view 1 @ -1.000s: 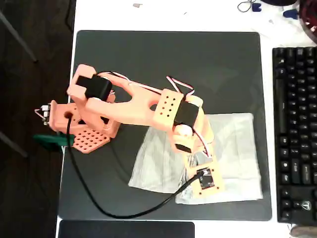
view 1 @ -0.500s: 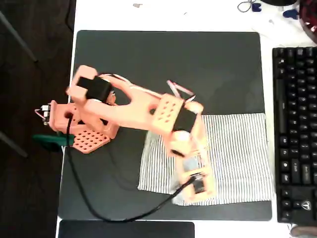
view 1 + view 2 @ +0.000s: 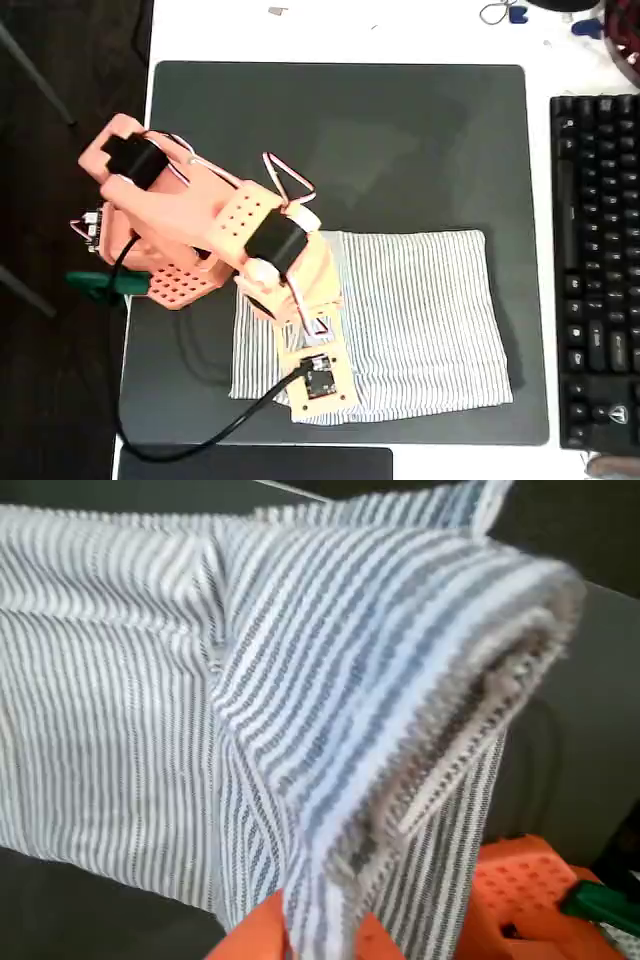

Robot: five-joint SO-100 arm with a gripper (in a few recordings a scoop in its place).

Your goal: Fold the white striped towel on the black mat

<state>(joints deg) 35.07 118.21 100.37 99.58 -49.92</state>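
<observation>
**Towel edge lifted in the gripper over the mat**

A large matte black mat point(image 3: 330, 130) with rounded corners is seen filling most of the overhead view, flat on a white table point(image 3: 350, 25). A black keyboard point(image 3: 597, 270) is set at the right edge of the frame, just beside the mat.

The towel point(image 3: 420, 320), a thin white cloth with fine dark pinstripes, is spread in the lower centre and lower right of the mat, mostly flat, with its left part hidden under the orange arm point(image 3: 210, 225). In the wrist view the towel point(image 3: 150, 680) is shown with one hemmed edge raised and curled over, the stitched border visible along the fold.

The gripper point(image 3: 320, 935) is seen at the bottom centre of the wrist view, closed around that raised edge of cloth, with orange plastic on either side of it.
</observation>
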